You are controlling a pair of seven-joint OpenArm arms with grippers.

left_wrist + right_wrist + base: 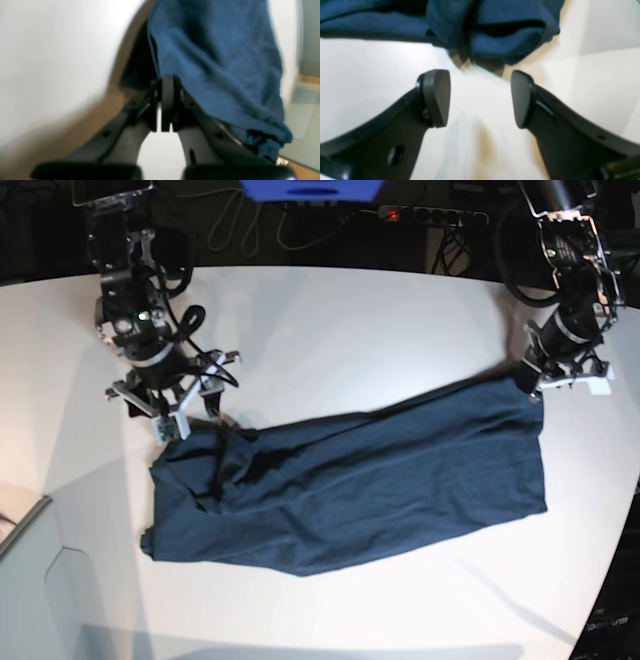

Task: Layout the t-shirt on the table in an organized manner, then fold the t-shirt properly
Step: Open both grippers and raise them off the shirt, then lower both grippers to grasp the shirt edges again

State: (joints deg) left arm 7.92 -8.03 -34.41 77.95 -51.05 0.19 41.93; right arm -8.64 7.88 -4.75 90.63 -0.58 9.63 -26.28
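Across the middle of the white table (330, 330) the navy t-shirt (350, 490) lies stretched as a long band, still rumpled and doubled over at its left end in the base view, so the job is at the laying-out stage and no fold looks started. On that view's right, the left gripper (167, 102) has its pads pressed together on a corner of the cloth, which drapes away from it in the wrist view. The right gripper (480, 98) hangs just short of the bunched end with its jaws spread wide and nothing between them, the table bare under its fingers (437, 97). Next, I judge, the right arm needs to close on that bunched edge and draw it outward against the left arm's hold to flatten the creases
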